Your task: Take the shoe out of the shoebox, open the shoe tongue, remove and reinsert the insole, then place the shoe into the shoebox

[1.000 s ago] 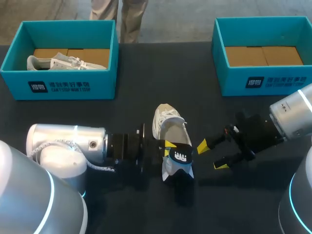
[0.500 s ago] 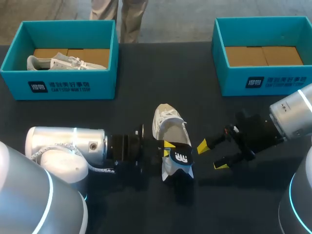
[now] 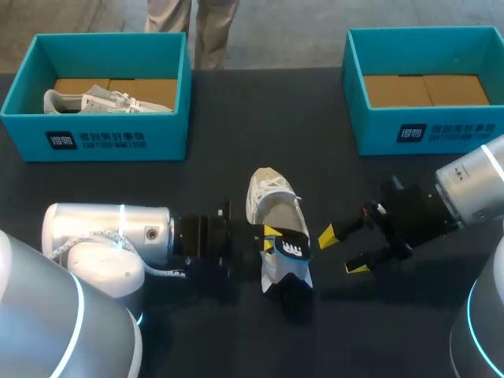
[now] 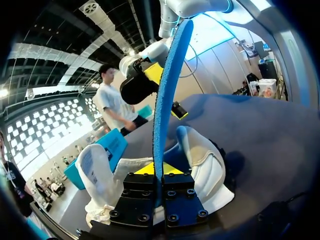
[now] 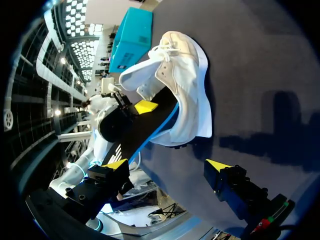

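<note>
I see a white shoe (image 3: 272,205), its insole (image 3: 290,250) black over blue, teal left shoebox (image 3: 118,142) and right shoebox (image 3: 449,130), black table (image 3: 236,118).

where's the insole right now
Head view, mid-table: the insole stands in the left gripper at the heel of the shoe, the open right gripper at its right.

silver arms (image 3: 106,228), black left hand (image 4: 159,172), right hand (image 3: 340,250), perhaps white cable (image 3: 161,272)

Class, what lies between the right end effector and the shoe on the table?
Only bare tabletop, seen in the head view, separates the right end effector from the shoe.
</note>
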### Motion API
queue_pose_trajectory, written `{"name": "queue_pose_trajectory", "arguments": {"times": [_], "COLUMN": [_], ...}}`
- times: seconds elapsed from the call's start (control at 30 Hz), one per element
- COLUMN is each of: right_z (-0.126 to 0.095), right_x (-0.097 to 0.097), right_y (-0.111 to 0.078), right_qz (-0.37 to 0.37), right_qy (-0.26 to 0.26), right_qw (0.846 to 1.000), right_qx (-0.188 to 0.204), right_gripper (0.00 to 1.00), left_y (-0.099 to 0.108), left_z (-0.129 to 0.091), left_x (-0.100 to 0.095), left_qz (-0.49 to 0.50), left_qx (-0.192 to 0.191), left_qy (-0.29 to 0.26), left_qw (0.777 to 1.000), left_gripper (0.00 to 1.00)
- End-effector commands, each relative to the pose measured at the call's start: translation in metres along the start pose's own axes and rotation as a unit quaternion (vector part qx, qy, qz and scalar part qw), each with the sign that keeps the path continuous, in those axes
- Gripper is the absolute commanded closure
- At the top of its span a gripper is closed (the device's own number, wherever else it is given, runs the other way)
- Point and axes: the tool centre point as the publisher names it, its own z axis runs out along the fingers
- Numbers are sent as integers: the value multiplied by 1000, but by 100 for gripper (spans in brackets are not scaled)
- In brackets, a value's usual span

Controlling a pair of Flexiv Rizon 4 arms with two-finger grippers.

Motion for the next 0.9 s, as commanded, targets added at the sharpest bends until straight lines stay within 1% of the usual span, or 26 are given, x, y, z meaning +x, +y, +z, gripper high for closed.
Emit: {"name": "queue_pose_trajectory", "arguments": {"times": [0.03, 0.53, 0.9], "right_z": [1, 1, 1], "right_x": [1, 1, 1], "right_y": [-1, -1, -1], "right_qz": [0, 0, 0], "right_qy": [-2, -2, -2], "right_qw": [1000, 1000, 1000], "right_qx": [-1, -1, -1], "right_gripper": [0, 0, 0], "left_y": [3, -11, -11], "left_z": [3, 2, 2], "left_x": [-1, 3, 4], "left_qz": [-1, 0, 0], "left_qx": [-2, 19, 20], "left_qy": [2, 14, 19], "left_qw": [1000, 1000, 1000], "left_gripper": [100, 100, 100]}}
